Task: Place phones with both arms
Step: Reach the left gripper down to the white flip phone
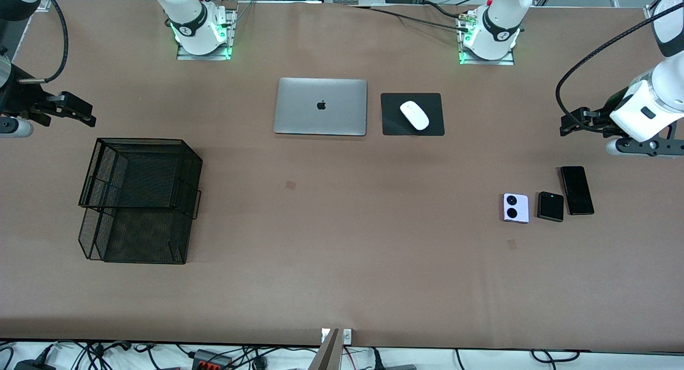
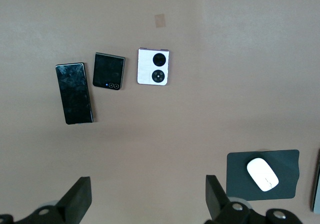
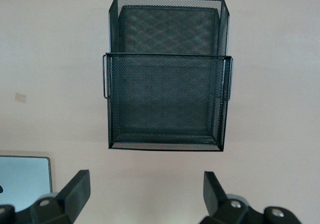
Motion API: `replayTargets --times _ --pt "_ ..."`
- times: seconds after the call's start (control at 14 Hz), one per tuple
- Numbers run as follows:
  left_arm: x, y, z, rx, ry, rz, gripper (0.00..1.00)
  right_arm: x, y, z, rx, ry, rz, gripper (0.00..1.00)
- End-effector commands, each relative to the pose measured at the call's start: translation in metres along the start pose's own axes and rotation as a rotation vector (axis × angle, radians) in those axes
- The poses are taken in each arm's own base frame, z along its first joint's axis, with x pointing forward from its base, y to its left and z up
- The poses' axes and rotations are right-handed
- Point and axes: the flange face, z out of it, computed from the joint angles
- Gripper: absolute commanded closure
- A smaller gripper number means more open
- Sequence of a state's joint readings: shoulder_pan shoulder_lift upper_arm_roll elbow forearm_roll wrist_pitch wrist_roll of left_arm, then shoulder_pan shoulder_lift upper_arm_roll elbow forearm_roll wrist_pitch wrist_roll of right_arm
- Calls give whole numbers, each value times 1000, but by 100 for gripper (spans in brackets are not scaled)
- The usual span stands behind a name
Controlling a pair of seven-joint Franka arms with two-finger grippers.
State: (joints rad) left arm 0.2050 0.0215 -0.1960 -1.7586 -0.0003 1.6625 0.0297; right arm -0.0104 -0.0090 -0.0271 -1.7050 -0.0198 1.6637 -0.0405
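Observation:
Three phones lie in a row on the brown table toward the left arm's end: a lilac-white squarish phone point(image 1: 515, 207) with two black lenses, a squarish black phone point(image 1: 550, 206), and a longer black slab phone point(image 1: 576, 190). They also show in the left wrist view: lilac-white point(image 2: 153, 67), squarish black point(image 2: 108, 71), slab point(image 2: 74, 93). My left gripper point(image 1: 573, 123) point(image 2: 148, 196) is open and empty, up over bare table near the slab. My right gripper point(image 1: 80, 109) point(image 3: 146, 191) is open and empty, up over bare table beside the mesh tray.
A black two-tier wire-mesh tray point(image 1: 140, 140) point(image 3: 167, 55) stands at the right arm's end. A closed silver laptop point(image 1: 320, 106) point(image 3: 25, 181) and a white mouse point(image 1: 414, 115) point(image 2: 262, 174) on a black pad point(image 1: 395, 124) lie near the arms' bases.

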Motion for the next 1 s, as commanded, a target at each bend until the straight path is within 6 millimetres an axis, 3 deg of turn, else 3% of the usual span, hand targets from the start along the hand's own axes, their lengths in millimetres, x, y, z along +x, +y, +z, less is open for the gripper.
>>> replayTargets --times 0.0,0.65,0.79,0.93 --pt "-2 -2 -6 16 -6 25 0 -7 0 -7 -11 4 5 0" --pt "2 -3 2 6 -11 2 0 -3 0 -5 -11 4 5 0" --pt "6 -3 7 9 -12 13 0 -3 -1 -3 -12 1 2 0" --pt "16 -2 26 3 -38 17 0 -2 -2 -2 -12 -3 -1 0"
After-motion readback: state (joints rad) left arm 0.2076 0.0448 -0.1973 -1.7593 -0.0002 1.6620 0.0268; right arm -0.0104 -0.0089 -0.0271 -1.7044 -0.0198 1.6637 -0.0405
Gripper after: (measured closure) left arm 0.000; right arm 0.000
